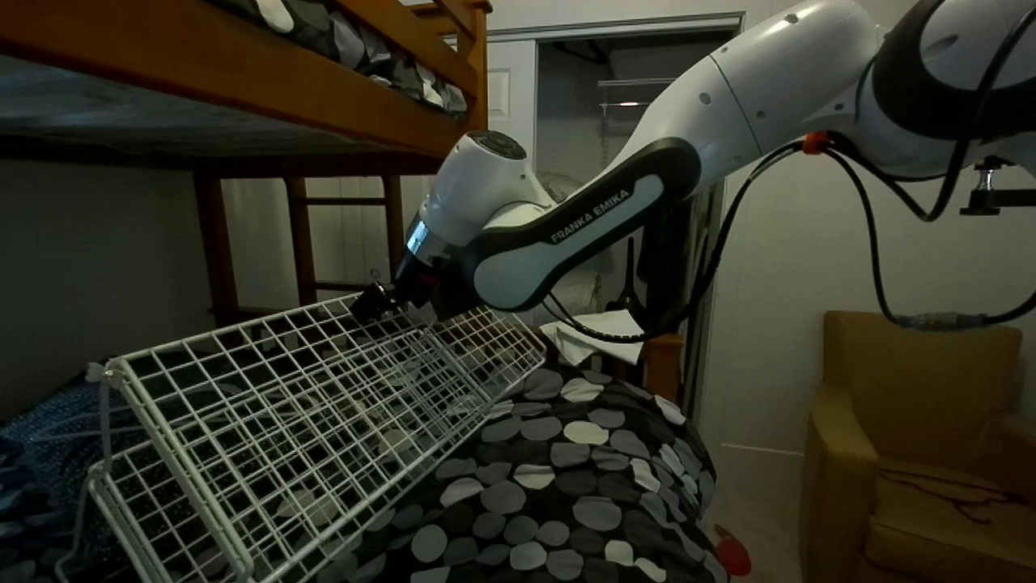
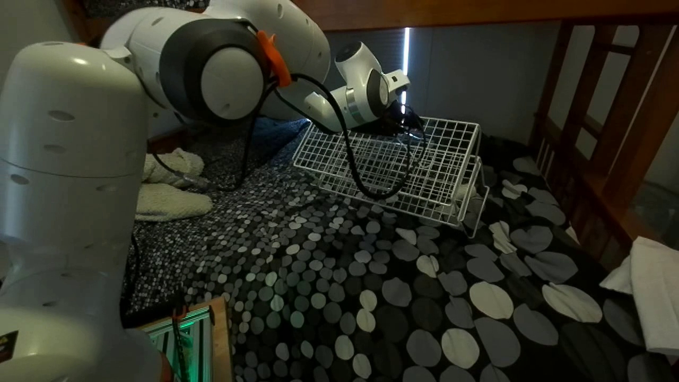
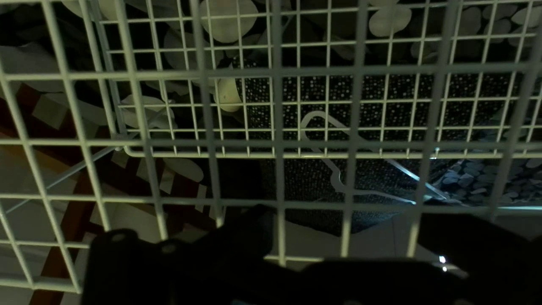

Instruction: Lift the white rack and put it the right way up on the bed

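Observation:
The white rack rests tilted on the bed, one mesh panel sloping above another, with wire legs at its end. It also lies across the bed cover in an exterior view. My gripper is at the rack's upper edge in both exterior views, dark against it. In the wrist view the rack's mesh fills the picture. The dark fingers stand wide apart there, with several mesh wires between them. Whether they touch the wires cannot be told.
The upper bunk hangs over the bed. A bunk ladder stands behind the rack. A white hanger lies beneath the mesh. White cloth lies at the bed's end. A tan armchair stands beside. The arm's cable loops before the rack.

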Available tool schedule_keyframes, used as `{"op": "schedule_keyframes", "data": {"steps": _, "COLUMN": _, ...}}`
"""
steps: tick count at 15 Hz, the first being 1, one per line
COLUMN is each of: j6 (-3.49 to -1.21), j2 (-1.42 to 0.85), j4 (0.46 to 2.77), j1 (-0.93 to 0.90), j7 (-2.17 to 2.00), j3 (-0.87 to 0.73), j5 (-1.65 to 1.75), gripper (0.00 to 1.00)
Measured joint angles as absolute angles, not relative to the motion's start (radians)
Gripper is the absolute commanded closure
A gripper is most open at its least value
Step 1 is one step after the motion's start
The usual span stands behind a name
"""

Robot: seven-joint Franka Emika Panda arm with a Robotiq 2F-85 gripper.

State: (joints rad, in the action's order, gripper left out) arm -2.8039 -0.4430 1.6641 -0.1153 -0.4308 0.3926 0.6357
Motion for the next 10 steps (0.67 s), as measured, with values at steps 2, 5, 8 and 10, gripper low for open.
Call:
{"op": "schedule_keyframes", "data": {"steps": 2, "j6": -2.84, "j2": -0.472, "j4": 1.631, "j1": -0.123, "j7": -0.431, "j3": 0.386, "j5": 0.64, "gripper": 0.0}}
{"op": "schedule_keyframes", "data": {"steps": 5, "j6": -2.861, "j2": -0.512, "j4": 1.58, "j1": -0.132, "j7": -0.429, "j3": 0.382, "j5": 0.641, "gripper": 0.0}}
{"op": "schedule_keyframes", "data": {"steps": 8, "j6": -2.864, "j2": -0.539, "j4": 1.539, "j1": -0.141, "j7": -0.429, "j3": 0.382, "j5": 0.641, "gripper": 0.0}}
{"op": "schedule_keyframes", "data": {"steps": 10, "j6": -2.876, "j2": -0.555, "j4": 1.52, "j1": -0.143, "j7": -0.421, "j3": 0.385, "j5": 0.641, "gripper": 0.0}}
